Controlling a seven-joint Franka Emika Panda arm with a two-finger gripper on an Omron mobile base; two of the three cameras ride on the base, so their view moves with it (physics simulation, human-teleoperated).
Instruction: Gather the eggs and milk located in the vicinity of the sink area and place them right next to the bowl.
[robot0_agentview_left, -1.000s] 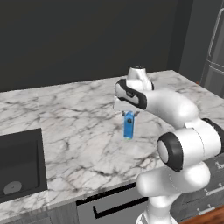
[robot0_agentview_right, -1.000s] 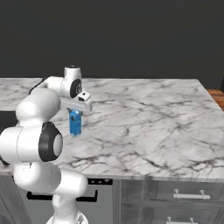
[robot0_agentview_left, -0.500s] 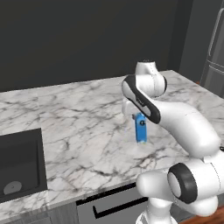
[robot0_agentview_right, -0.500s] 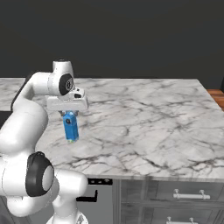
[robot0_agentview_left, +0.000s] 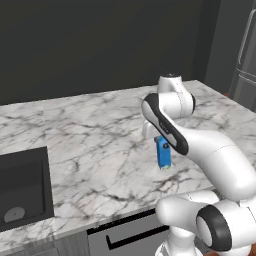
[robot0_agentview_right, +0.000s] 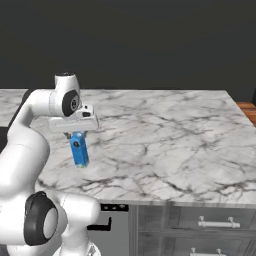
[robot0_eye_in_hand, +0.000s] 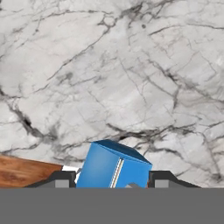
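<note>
The milk (robot0_agentview_left: 163, 154) is a small blue carton hanging just above the marble counter (robot0_agentview_left: 90, 145), a little in from its front edge. My gripper (robot0_agentview_left: 162, 142) is shut on the carton's upper part, pointing down. From the right base view the gripper (robot0_agentview_right: 76, 135) holds the milk (robot0_agentview_right: 79, 152) slightly tilted. In the hand view the milk (robot0_eye_in_hand: 114, 168) sits between the two dark fingertips of the gripper (robot0_eye_in_hand: 113, 180). The black sink (robot0_agentview_left: 22, 192) lies far left of the carton. The eggs and the bowl are out of view.
The marble counter (robot0_agentview_right: 165, 140) stretches wide to the right, with drawers (robot0_agentview_right: 210, 222) below its front edge. A brown wood-grain patch (robot0_eye_in_hand: 22, 173) shows at the hand view's lower left; I cannot tell what it is. A steel fridge (robot0_agentview_left: 245, 65) stands far right.
The arm has swung its elbow down and back, and the carton has moved a little right, toward the counter's front edge and slightly lower. The grip on it has held.
</note>
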